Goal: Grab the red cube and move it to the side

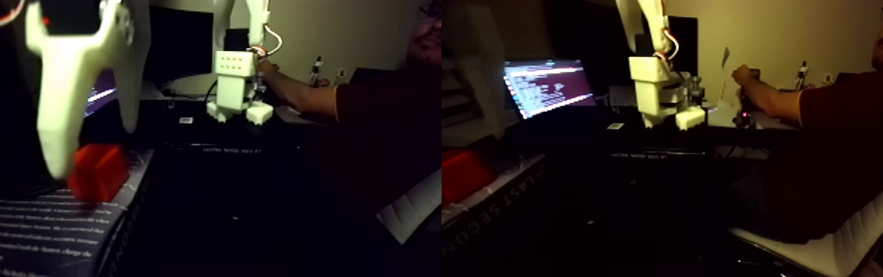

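Nearest the camera in the fixed view, the white gripper (93, 144) hangs fingers-down over a dark book (27, 228) with pale print. Its jaws stand apart, one long finger in front and the other behind, and the red cube (99, 171) sits on the book at their tips, partly between them. That straddle looks like a setup for a grasp, or a hold just let go; I cannot tell whether either finger touches the cube. In the picture's right half the cube shows at the left edge. Farther back, the same arm's white base (237, 81) stands on a desk, a person's hand (744, 76) on a separate dark device behind it, probably steering. A lit laptop (547, 85) glows behind.
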### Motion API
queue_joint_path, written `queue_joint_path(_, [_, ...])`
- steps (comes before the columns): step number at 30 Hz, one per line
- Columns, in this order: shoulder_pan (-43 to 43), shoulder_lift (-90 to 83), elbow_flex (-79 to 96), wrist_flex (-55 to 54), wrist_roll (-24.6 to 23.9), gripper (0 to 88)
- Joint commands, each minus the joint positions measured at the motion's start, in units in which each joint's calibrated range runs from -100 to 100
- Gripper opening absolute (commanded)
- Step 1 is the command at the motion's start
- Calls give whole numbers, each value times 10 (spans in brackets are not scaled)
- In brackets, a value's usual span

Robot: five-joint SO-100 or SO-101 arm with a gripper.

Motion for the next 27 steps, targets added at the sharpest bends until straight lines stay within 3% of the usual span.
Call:
queue_joint_path(1, [-3,-65,-14,39,19,401])
queue_joint_path(8, [-12,-148,7,132,99,398])
queue_joint_path(12, [-54,-229,76,134,88,398])
queue_joint_path(18, [-169,-383,171,104,-22,367])
queue_joint_path(20, [-208,-443,215,78,-60,279])
queue_joint_path(24, [-277,-565,322,23,-116,5])
queue_joint_path(27, [-306,-659,415,-12,-152,9])
